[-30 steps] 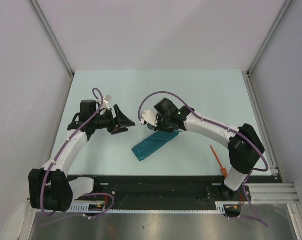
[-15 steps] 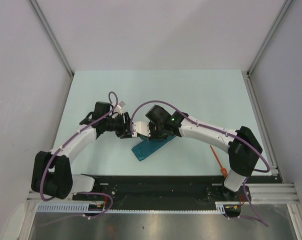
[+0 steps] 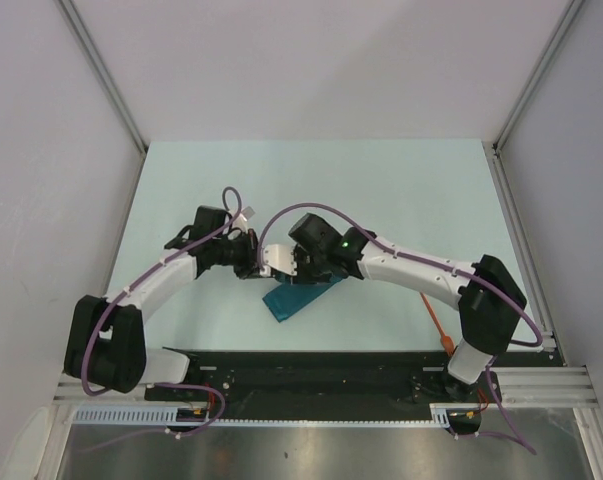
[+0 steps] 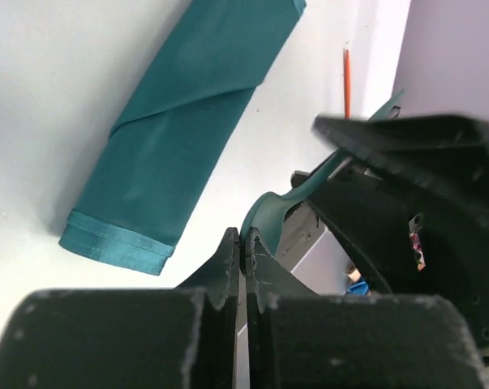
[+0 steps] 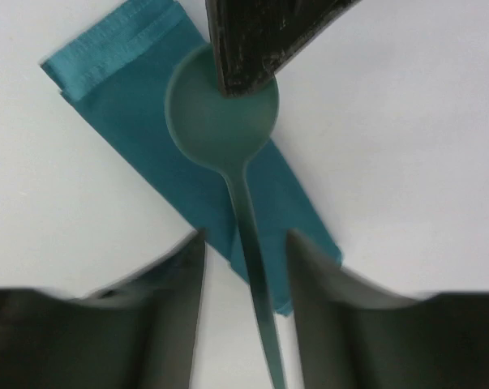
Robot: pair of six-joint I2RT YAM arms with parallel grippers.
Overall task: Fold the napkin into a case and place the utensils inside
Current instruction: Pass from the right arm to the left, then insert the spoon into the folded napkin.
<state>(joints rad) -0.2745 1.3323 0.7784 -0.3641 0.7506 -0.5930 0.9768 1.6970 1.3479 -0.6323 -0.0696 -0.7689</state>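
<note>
The napkin point(image 3: 299, 297) lies flat on the table as a long, narrow teal case point(image 4: 179, 138), seen under both grippers point(image 5: 139, 146). Above it hangs a teal plastic spoon point(image 5: 224, 121). My left gripper point(image 3: 257, 267) point(image 4: 244, 239) is shut on the rim of its bowl point(image 4: 270, 212). My right gripper point(image 3: 287, 262) point(image 5: 244, 241) is open, and the spoon's handle runs between its fingers without touching them. An orange-red utensil point(image 3: 433, 318) lies on the table by the right arm's base, apart from both grippers.
The two wrists meet tip to tip over the near middle of the pale table point(image 3: 381, 180). Grey walls point(image 3: 41, 150) enclose the table on three sides. A black rail point(image 3: 311, 365) runs along the near edge.
My left gripper swung right to meet the right one and closed on the spoon's bowl. My right gripper carried the spoon left, then its jaws parted off the handle.
</note>
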